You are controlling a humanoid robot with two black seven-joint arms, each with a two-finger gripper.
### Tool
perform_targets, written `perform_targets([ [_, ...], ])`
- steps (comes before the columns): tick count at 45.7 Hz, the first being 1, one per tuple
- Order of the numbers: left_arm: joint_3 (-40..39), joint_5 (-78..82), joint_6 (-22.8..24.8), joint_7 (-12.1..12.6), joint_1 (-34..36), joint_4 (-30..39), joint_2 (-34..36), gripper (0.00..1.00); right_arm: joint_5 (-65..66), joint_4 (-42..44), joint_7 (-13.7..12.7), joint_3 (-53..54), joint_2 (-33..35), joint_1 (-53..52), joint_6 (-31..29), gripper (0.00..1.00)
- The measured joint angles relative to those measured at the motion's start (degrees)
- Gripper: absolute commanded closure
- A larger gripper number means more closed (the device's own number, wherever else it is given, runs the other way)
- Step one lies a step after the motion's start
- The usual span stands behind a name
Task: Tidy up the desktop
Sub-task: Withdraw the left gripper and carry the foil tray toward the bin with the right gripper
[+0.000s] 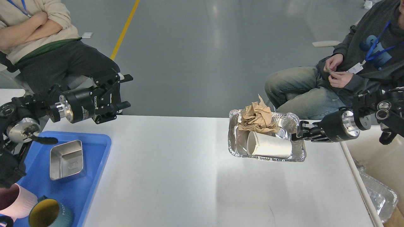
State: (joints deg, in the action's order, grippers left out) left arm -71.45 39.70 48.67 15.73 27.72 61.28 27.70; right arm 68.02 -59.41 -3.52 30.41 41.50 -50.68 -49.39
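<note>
The right gripper is clamping the right-hand rim of a foil tray, its fingers closed on the crinkled edge, and it is holding the tray at the far right part of the desktop; the tray is hanging well above the surface. Inside the tray a white paper cup is lying on its side with its mouth turned left, and a crumpled brown paper is sitting just behind it at the far end.

The left gripper is hovering over the far left corner of the desktop with its two fingers spread apart and nothing between them.

Below it, at the near left, a blue tray is resting on the desktop, carrying a steel rectangular dish, a pink mug and a dark teal mug. Off the right edge of the desktop, a beige bin is holding more foil trays.
</note>
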Motion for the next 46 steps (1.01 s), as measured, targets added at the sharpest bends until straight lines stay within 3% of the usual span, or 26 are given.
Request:
perform_targets([
  [15, -0.5, -5.4, 1.2, -1.4, -2.9, -8.5, -4.5, 0.03, 0.1, 0.2, 0.0, 0.0, 0.2, 0.9, 0.1, 1.00],
  [37, -0.4, -5.4, 0.5, -1.8, -2.4, -11.4, -6.8, 0.03, 0.0, 2.9, 0.0, 0.0, 1.4, 1.1, 0.2, 1.00],
  [46, -0.8, -5.5, 0.2, -4.5, -2.0, -12.0, -7.7, 0.03, -0.1, 6.9, -0.2, 0.0, 4.9, 1.3, 0.3, 1.00],
])
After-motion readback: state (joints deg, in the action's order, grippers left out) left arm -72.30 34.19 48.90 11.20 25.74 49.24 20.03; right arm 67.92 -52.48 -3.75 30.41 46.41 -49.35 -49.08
